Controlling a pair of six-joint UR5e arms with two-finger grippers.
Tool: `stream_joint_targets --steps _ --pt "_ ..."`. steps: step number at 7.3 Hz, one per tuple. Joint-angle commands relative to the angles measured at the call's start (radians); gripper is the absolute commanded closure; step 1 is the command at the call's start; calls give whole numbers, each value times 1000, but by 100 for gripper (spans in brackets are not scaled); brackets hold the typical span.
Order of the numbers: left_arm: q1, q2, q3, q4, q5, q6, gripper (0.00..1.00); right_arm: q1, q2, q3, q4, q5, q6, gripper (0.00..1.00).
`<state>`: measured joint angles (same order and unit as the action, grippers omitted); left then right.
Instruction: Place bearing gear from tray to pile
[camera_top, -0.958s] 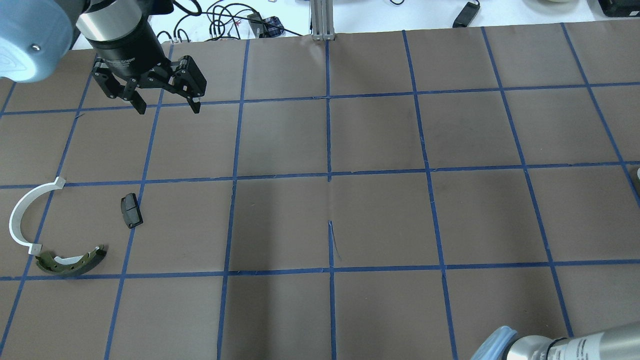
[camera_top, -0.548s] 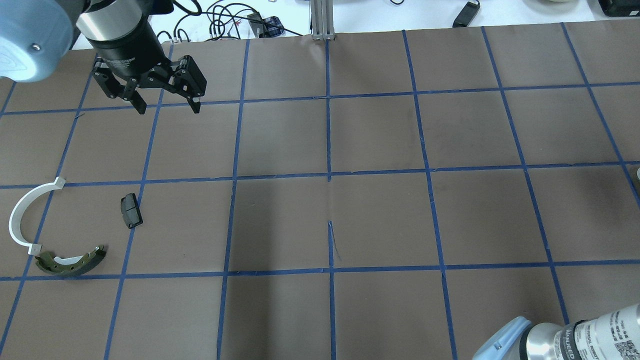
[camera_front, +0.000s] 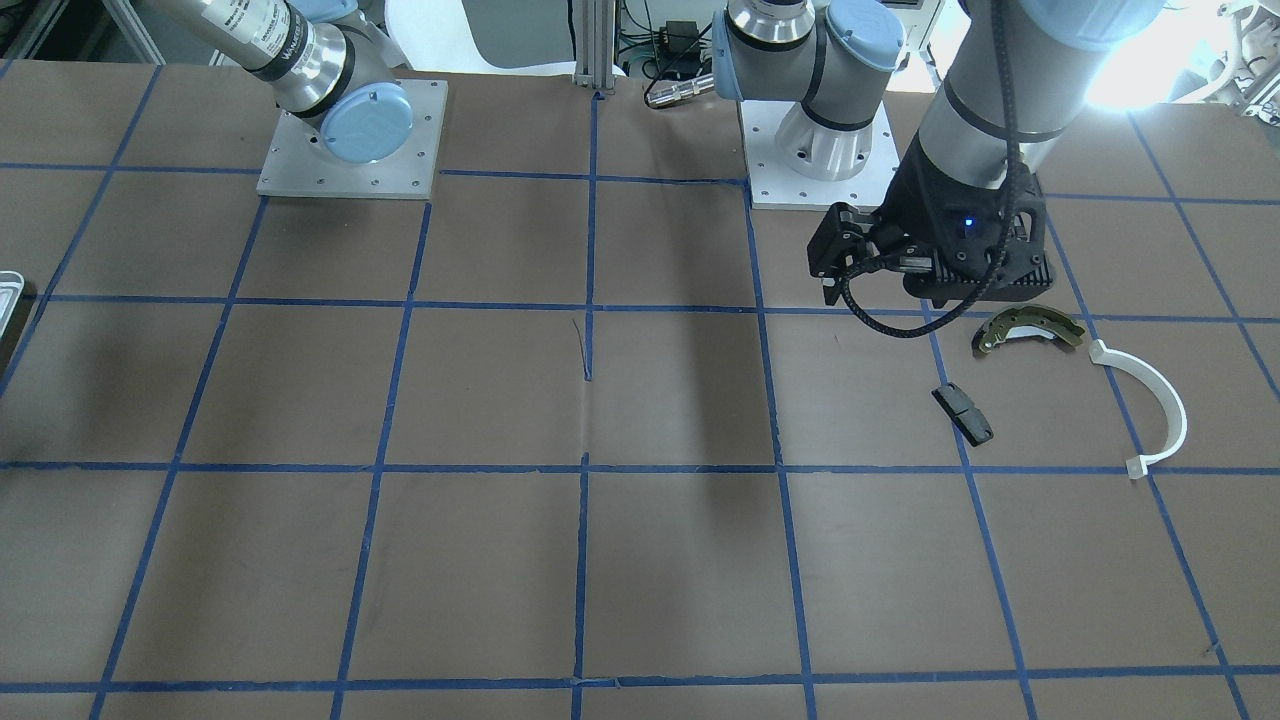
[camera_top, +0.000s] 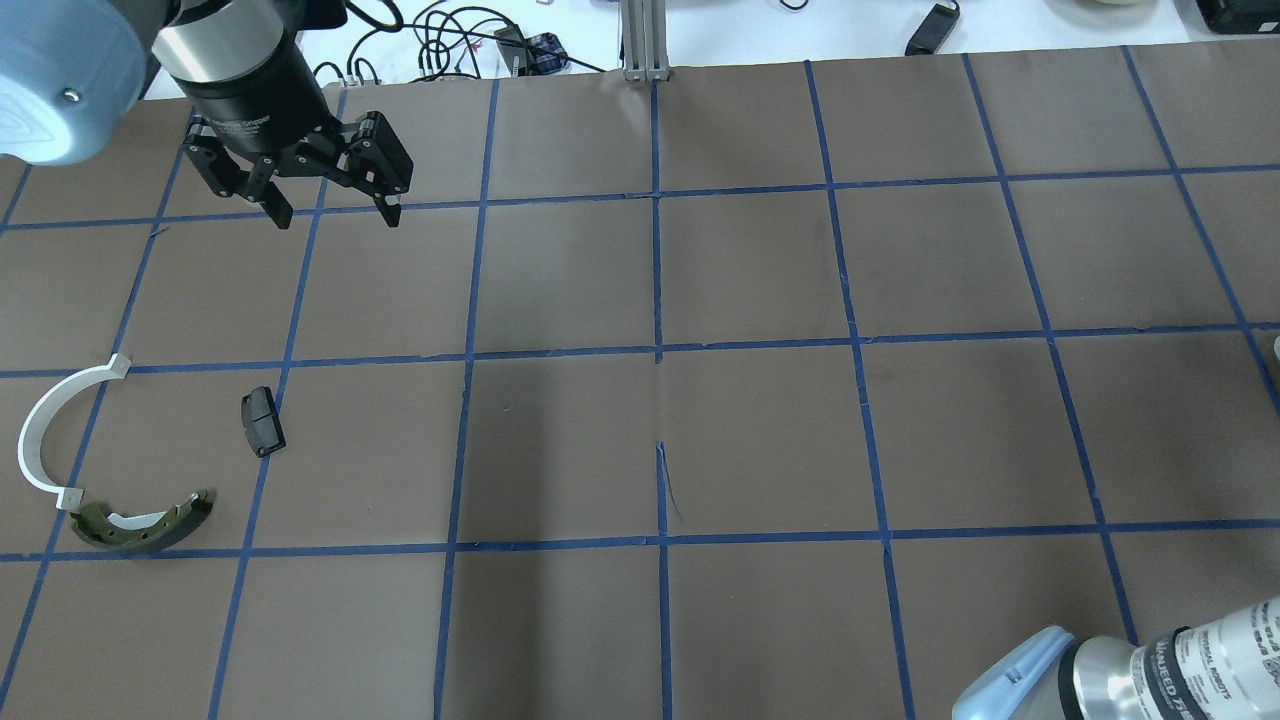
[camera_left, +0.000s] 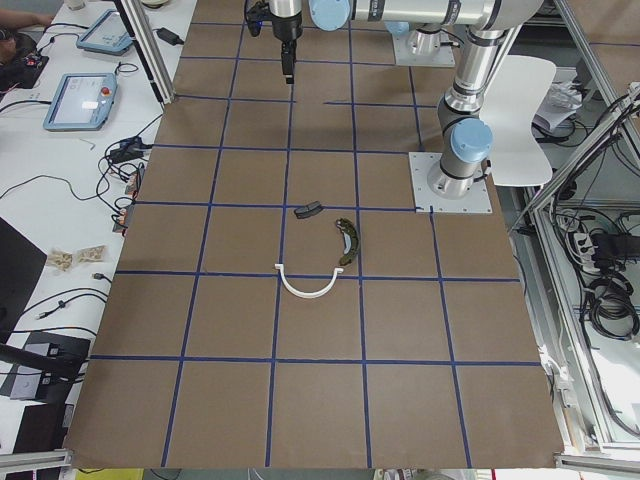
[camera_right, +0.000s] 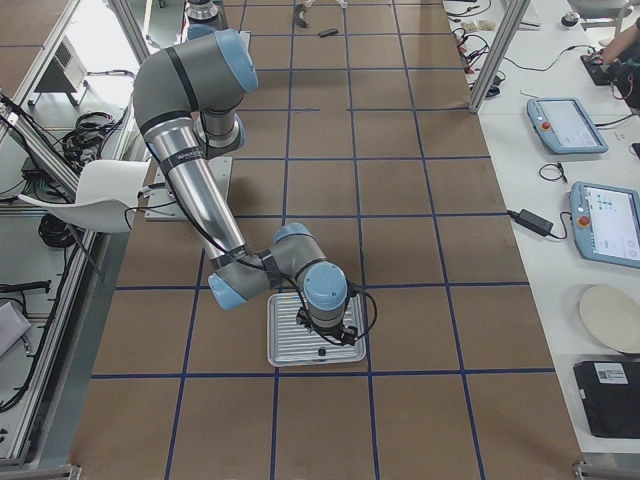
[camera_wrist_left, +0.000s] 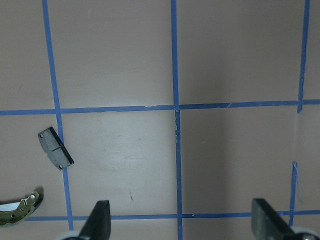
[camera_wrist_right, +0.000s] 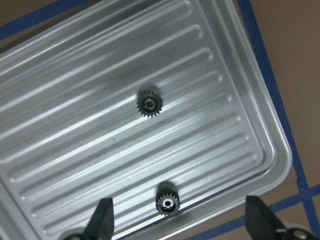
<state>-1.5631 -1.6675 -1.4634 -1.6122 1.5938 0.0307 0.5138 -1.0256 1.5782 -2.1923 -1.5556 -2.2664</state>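
Observation:
The ribbed silvery tray (camera_wrist_right: 240, 85) fills the right wrist view and holds two small dark bearing gears, one near its middle (camera_wrist_right: 149, 104) and one by its near rim (camera_wrist_right: 167, 202). My right gripper (camera_wrist_right: 181, 220) hovers open above the tray, with the near gear between its fingers. The pile lies at the table's left: an olive brake shoe (camera_top: 140, 525), a white half-ring (camera_top: 40, 430) and a black block (camera_top: 262, 420). My left gripper (camera_top: 335, 212) is open and empty, held high beyond the pile.
The brown table is marked with a blue tape grid (camera_top: 658, 350). Cables (camera_top: 440, 40) and a metal post (camera_top: 645, 40) lie past the far edge. Both arm bases (camera_front: 350, 140) stand on plates at the robot's side. The tray's edge (camera_front: 8, 290) shows in the front-facing view.
My right arm's wrist has slid further into the overhead view at the bottom right. The left arm and the pile have not moved.

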Motion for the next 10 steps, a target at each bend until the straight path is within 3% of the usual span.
stream_joint_targets --steps 1,7,10 --pt "0 0 0 0 0 0 0 -1 51 2 -53 3 -117 9" --pt "0 -2 0 0 0 0 0 -31 75 13 -70 2 -180 15" --pt "0 0 0 0 0 0 0 -31 81 13 -110 2 -214 36"
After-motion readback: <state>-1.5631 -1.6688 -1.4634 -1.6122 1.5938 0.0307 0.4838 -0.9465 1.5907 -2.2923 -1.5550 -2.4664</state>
